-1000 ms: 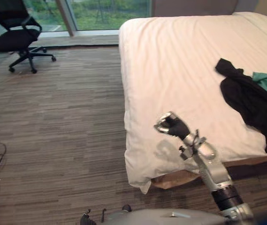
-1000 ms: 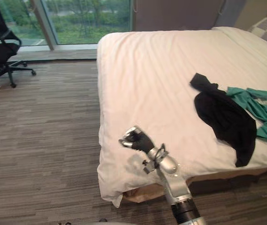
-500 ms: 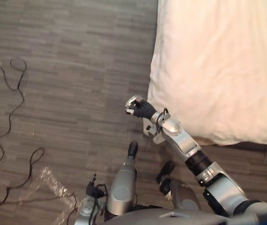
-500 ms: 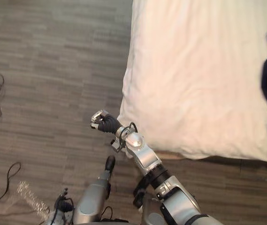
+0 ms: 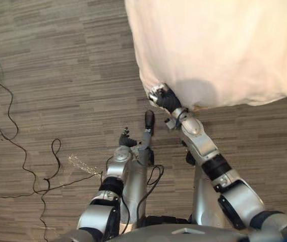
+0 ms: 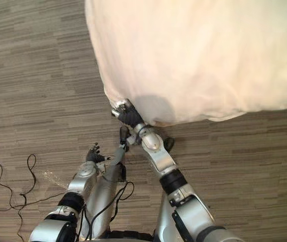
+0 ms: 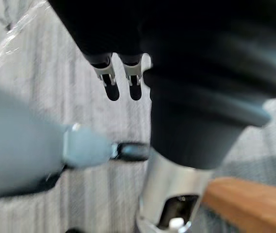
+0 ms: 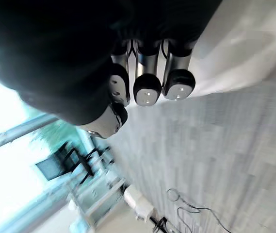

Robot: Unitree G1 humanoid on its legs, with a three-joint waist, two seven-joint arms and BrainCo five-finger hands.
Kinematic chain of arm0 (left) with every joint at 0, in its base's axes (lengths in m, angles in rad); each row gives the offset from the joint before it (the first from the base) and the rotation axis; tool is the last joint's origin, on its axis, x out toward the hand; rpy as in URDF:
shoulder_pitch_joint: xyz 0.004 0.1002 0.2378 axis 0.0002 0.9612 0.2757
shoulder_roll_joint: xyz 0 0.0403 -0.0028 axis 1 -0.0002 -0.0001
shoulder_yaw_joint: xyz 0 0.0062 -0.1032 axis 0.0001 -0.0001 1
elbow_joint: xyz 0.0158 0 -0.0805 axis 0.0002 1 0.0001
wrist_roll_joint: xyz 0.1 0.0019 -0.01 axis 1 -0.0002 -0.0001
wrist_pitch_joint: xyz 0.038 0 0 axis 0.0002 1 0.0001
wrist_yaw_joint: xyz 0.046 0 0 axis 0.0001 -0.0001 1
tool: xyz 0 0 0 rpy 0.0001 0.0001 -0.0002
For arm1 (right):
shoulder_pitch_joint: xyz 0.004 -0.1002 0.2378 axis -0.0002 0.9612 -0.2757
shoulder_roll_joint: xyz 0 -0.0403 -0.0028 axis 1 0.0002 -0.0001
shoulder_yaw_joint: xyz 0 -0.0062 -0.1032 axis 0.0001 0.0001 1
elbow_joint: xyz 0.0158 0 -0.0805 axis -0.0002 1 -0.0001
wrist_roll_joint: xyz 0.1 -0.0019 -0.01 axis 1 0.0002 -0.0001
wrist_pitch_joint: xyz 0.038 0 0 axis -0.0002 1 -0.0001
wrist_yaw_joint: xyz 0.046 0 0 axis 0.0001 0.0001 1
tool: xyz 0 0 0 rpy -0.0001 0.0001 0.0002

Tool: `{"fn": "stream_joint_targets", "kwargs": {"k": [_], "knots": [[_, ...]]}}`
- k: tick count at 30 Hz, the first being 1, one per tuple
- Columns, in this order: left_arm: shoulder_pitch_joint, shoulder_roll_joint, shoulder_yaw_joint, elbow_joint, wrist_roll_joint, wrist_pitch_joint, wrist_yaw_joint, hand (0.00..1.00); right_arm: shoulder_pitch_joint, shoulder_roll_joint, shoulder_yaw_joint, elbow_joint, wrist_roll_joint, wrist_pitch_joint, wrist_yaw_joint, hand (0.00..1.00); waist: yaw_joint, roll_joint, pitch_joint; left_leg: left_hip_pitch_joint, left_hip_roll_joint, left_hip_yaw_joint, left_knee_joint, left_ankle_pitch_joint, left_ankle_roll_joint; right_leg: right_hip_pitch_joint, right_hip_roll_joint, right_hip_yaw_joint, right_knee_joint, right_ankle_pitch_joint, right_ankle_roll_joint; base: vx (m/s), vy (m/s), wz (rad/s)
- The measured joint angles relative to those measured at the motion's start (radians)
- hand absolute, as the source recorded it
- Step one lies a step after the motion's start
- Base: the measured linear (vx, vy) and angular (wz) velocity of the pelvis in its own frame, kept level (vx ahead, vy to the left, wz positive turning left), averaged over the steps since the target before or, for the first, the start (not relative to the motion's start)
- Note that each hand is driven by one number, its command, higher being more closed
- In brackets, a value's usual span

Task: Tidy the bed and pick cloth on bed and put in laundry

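We stand at the corner of the white bed cover [image 5: 224,45], which fills twelve to three o'clock, our right hand [image 5: 164,99] curled against its edge, seemingly gripping the fabric, left hand [image 5: 127,140] relaxed at seven; better to keep hold of that edge and pull evenly.

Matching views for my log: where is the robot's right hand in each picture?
Left eye view: right hand near centre, at the white bed cover's corner.
Right eye view: left of centre, same corner.
Right wrist view: curled fingers before the cover.
Left wrist view: cannot tell.
Shared landmark: that corner.
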Motion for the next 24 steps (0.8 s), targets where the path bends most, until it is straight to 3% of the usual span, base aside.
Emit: {"fn": "stream_joint_targets", "kwargs": {"k": [3, 6, 10, 14, 17, 21, 24], "knots": [[-0.015, -0.005, 0.033, -0.007, -0.035, 0.022, -0.001, 0.00, 0.082, -0.031, -0.076, 0.111, 0.037, -0.022, 0.004, 1.00, -0.025, 0.000, 0.000, 0.000, 0.003, 0.011, -0.001, -0.007, -0.009, -0.015, 0.000, 0.011, 0.021, -0.007, -0.008, -0.01, -0.024, -0.07], [-0.023, -0.005, 0.056, -0.013, -0.037, 0.016, -0.008, 0.00, 0.147, -0.064, -0.158, 0.173, 0.075, -0.081, 0.017, 1.00, -0.048, 0.000, 0.000, 0.006, 0.008, 0.025, -0.002, -0.007, -0.010, -0.014, 0.000, 0.013, 0.027, -0.008, -0.010, 0.00, -0.004, -0.02], [-0.027, -0.002, 0.080, -0.012, -0.038, 0.005, -0.023, 0.00, 0.203, -0.090, -0.273, 0.209, 0.163, -0.148, 0.061, 1.00, -0.051, -0.003, 0.000, 0.056, 0.012, 0.048, 0.000, -0.017, -0.005, 0.031, 0.002, 0.026, 0.022, -0.007, -0.009, 0.01, -0.009, -0.12], [-0.026, 0.032, 0.085, -0.012, -0.035, 0.002, -0.053, 0.00, 0.255, -0.107, -0.423, 0.195, 0.274, -0.213, 0.141, 1.00, -0.052, -0.014, -0.006, 0.131, 0.041, 0.098, 0.054, -0.070, 0.010, 0.149, 0.019, 0.023, -0.021, -0.003, -0.002, 0.03, -0.012, -0.13], [-0.016, 0.062, 0.082, -0.013, -0.032, 0.017, -0.087, 0.00, 0.302, -0.120, -0.502, 0.046, 0.348, -0.250, 0.186, 1.00, -0.055, -0.024, -0.012, 0.183, 0.061, 0.157, 0.068, -0.094, 0.019, 0.211, 0.029, 0.030, -0.057, 0.004, 0.009, 0.06, 0.007, -0.16], [0.045, 0.083, 0.072, -0.039, -0.012, 0.072, -0.126, 0.00, 0.363, -0.115, -0.565, -0.221, 0.404, -0.282, 0.199, 1.00, -0.055, -0.039, -0.024, 0.271, 0.070, 0.191, 0.063, -0.120, 0.012, 0.307, 0.045, 0.046, -0.116, 0.012, 0.021, 0.13, 0.022, -0.24], [0.142, 0.090, 0.048, -0.038, 0.002, 0.114, -0.154, 0.00, 0.419, -0.078, -0.614, -0.363, 0.477, -0.275, 0.283, 1.00, -0.054, -0.052, -0.110, 0.335, 0.071, 0.216, 0.039, -0.135, 0.008, 0.367, 0.056, 0.062, -0.160, 0.008, 0.033, 0.19, 0.016, -0.24]]}}
